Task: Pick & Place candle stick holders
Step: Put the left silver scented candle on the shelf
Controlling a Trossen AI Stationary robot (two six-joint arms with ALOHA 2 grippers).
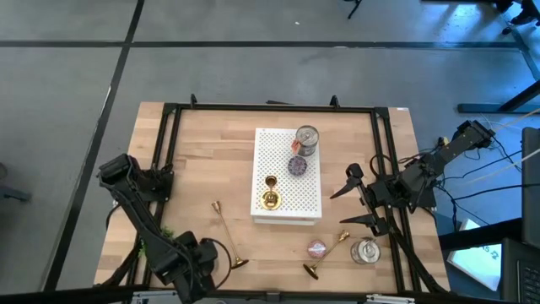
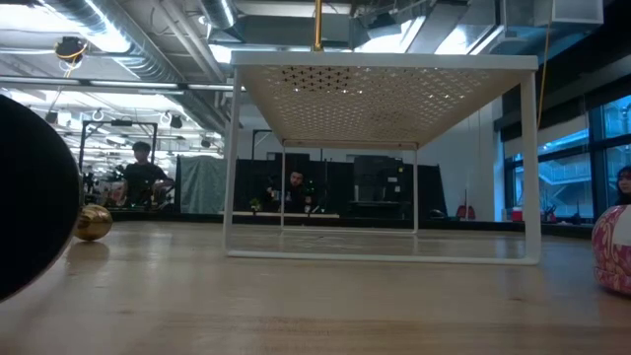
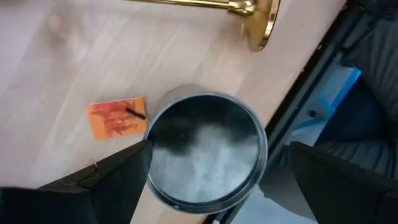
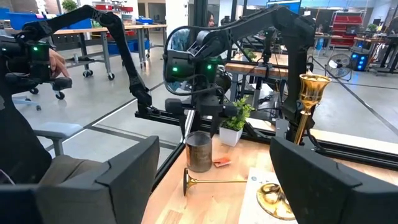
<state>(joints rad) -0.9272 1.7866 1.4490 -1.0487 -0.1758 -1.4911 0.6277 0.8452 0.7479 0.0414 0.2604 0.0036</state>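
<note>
Risk lies chiefly at the table's near edge, where the left gripper point(image 1: 196, 272) hangs with jaws spread wide over a tin point(image 3: 205, 152), holding nothing; the tin stands between the fingers in the left wrist view, very near the edge, so a careless descent could knock it off the table. Just beside it lies a holder point(image 1: 228, 236) on its side, its flared base point(image 3: 264, 25) toward the gripper; a thin round stem probably rolls when nudged, and a grip aimed at it might close on the tin instead. An orange card point(image 3: 117, 117) lies flat by the tin. At near right, a second holder point(image 1: 326, 255) lies on the wood between a pink disc point(image 1: 316, 247) and a silver tin point(image 1: 365, 251), so fingers reaching for it may push either neighbour. The right gripper point(image 1: 361, 201) hovers by the right rail, fingers well apart and empty, level with the rack point(image 1: 287, 173). A third holder point(image 1: 271, 196) stands upright on the rack's near part; being tall and narrow, it looks easy to tip if struck from the side. Farther along the rack sit a purple disc point(image 1: 297, 165) and another tin point(image 1: 306, 139), leaving little free room for further holders.
</note>
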